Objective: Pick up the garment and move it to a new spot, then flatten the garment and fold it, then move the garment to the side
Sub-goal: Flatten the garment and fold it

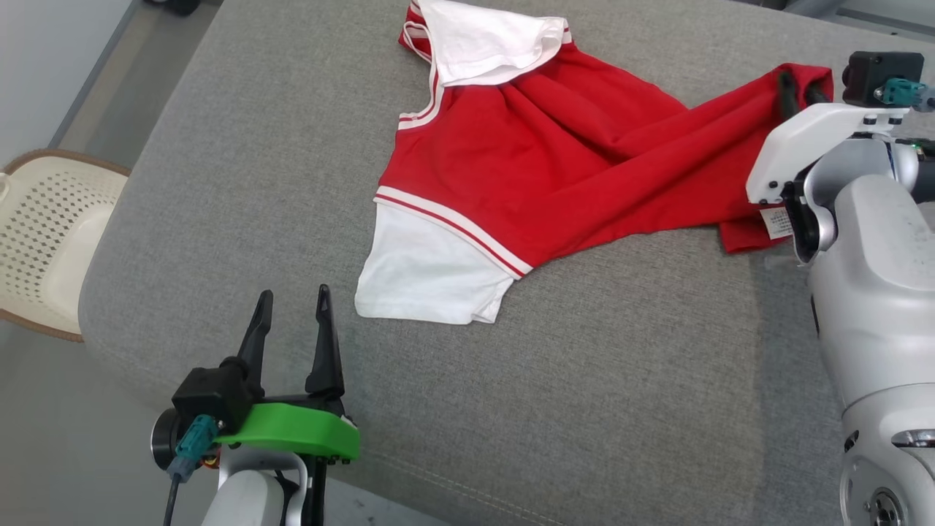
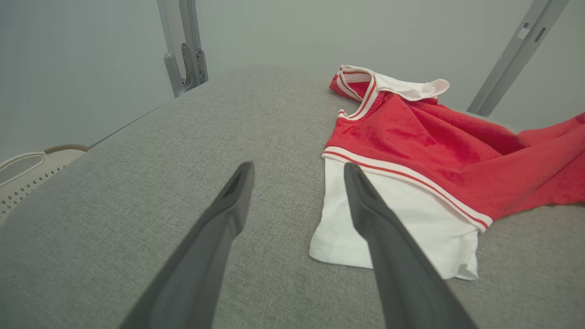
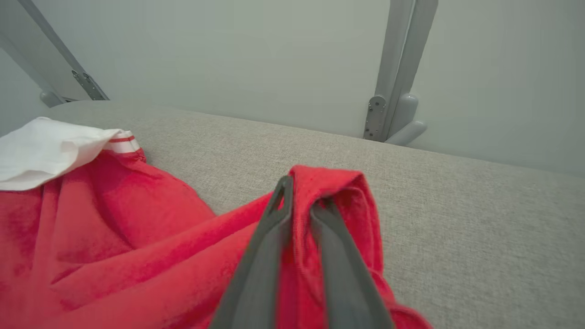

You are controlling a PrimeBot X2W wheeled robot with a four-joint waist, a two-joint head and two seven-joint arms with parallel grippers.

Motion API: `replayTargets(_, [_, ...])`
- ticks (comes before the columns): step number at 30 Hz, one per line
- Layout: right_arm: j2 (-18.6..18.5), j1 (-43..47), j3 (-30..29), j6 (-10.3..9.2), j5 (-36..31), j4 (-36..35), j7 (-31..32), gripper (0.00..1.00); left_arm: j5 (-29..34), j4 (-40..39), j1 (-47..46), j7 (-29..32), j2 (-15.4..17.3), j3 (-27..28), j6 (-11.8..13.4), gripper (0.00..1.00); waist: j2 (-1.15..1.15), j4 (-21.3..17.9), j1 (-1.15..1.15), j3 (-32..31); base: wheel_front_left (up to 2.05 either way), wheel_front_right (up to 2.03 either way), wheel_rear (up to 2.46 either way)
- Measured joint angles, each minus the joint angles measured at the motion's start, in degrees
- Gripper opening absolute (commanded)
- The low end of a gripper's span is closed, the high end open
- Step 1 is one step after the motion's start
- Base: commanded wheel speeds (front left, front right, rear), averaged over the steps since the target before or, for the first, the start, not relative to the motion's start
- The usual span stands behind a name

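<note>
- The left gripper point(image 1: 294, 291) is nearest, at the lower left of the head view, just above the front edge of the grey padded surface point(image 1: 584, 409). Its two dark fingers stand wide apart, they point past the left side of the garment, and nothing is between them.
- On the floor to the left of the surface stands a cream basket point(image 1: 51, 219) with small holes in its wall.
- The garment point(image 1: 555, 161) is a red shirt with white sleeves. It lies crumpled on the middle and the right part of the surface.
- The near white sleeve point(image 1: 424, 274) lies flat and is the closest part to the left gripper. It is near the fingertips but does not touch them. In the left wrist view the right finger covers a part of this sleeve.
- A red and white striped band point(image 1: 453, 223) joins this sleeve to the red body, which has long folds that run toward the right.
- A small white label point(image 1: 776, 221) shows at the red edge under the right arm.
- The right gripper point(image 1: 800, 86) is at the far right. Its fingers are almost together and pinch a raised fold of the red hem; in the right wrist view the cloth sits between them.
- The far white sleeve point(image 1: 482, 40) lies near the back edge.
- Behind the surface are grey metal posts point(image 3: 393, 91) and a pale wall.
</note>
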Motion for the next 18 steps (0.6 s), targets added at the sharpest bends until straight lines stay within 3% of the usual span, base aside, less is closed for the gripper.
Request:
replayTargets(8, [2.1,-3.7,3.1,0.00,0.8,4.4,-6.0,1.00,0.3,-0.2,0.3,0.0,-0.1,0.6,0.6,1.00,0.00,-1.1,0.00,0.6,0.00,0.00,0.00])
replayTargets(18, [-2.0,-0.5,2.7,-0.01,4.7,7.5,-7.3,1.00,1.9,0.1,0.6,0.0,-0.1,1.5,0.0,1.00,0.00,-6.6,0.00,-0.7,0.00,0.00,0.00])
